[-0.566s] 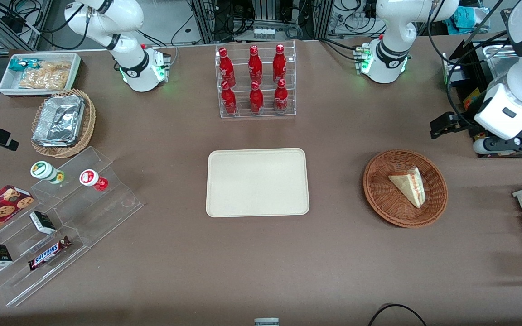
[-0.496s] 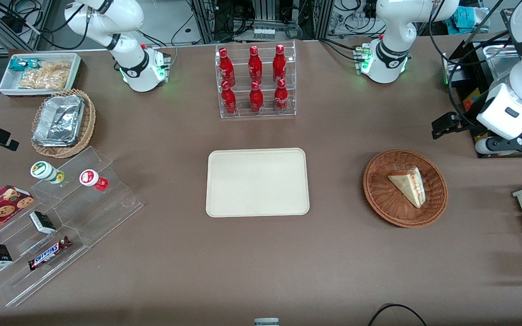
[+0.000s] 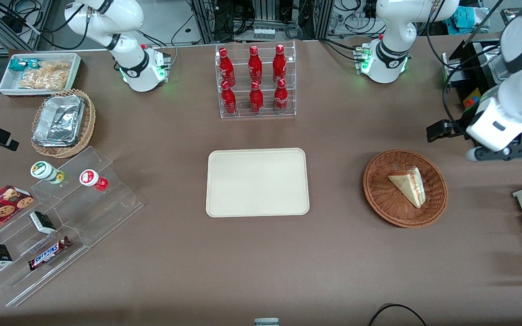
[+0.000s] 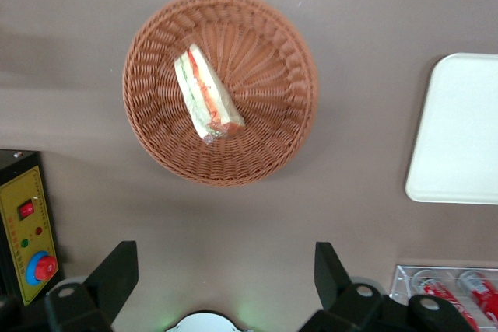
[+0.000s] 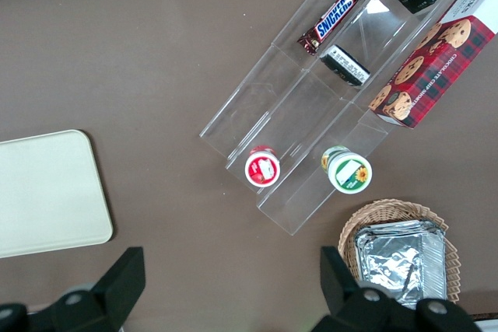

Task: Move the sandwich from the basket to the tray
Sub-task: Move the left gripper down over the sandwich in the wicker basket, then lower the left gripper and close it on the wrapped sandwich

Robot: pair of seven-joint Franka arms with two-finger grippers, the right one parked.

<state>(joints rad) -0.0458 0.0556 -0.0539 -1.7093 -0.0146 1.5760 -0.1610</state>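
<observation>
Front view: my gripper point(image 3: 478, 151) hangs at right edge, above the table near the basket point(image 3: 405, 188), where the sandwich point(image 3: 408, 185) lies; the tray point(image 3: 257, 182) waits centre-frame. Wrist view: my fingers point(image 4: 115, 274) gape wide, empty, ready to straddle it.

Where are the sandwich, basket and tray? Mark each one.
sandwich point(image 4: 206, 99): left wrist view, cut edge.
basket point(image 3: 381, 199): front view, woven rim.
tray point(image 3: 257, 182): front view, bare middle.
gripper point(image 4: 226, 270): left wrist view, open above the table.
</observation>
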